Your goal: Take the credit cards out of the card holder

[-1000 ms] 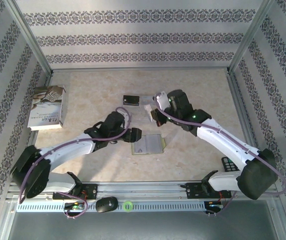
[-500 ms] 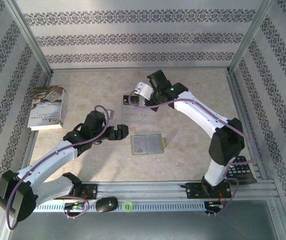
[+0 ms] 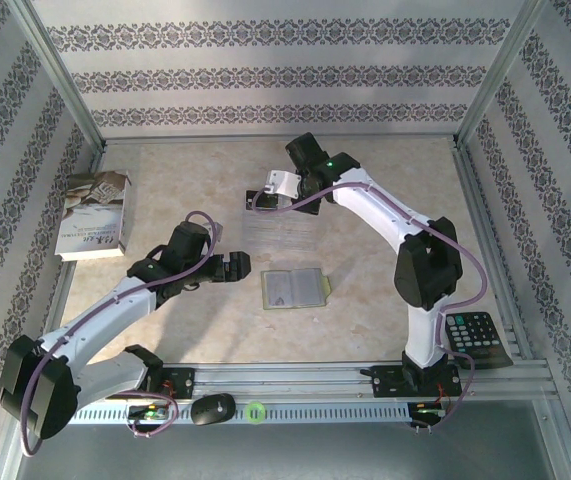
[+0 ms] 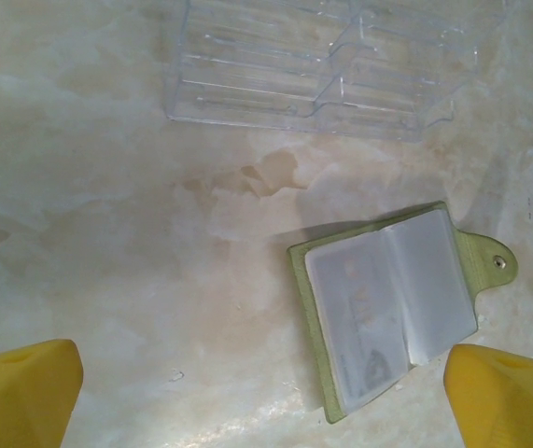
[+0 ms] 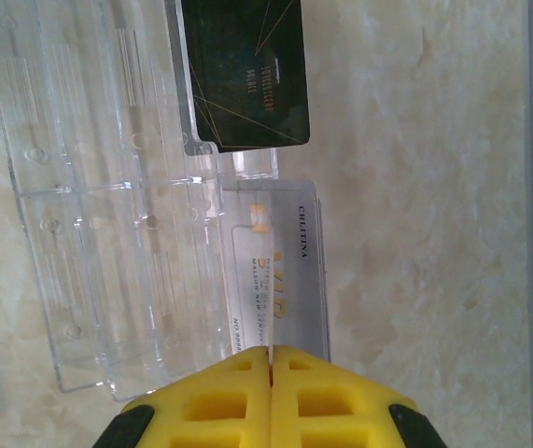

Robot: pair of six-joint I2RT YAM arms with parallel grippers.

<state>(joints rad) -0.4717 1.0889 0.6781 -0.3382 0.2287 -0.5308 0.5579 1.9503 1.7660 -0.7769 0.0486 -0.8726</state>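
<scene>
With the black card [image 5: 247,75] lying in a clear tray's slot at the top of the right wrist view and the silvery card [image 5: 280,271] pinched in the right gripper [image 5: 271,359] at the tray's [image 5: 107,215] edge, only its release seemed left, while the left gripper [image 3: 233,267] hung spread beside the open card holder [image 3: 295,288], mid-frame overhead.

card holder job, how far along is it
Done: the black card lies in an end slot of the clear tray. In hand: the right gripper is shut on the silvery-white card. To do: set it down. The card holder lies open near the open left gripper; faint print shows in one sleeve, so it may hold more.
</scene>
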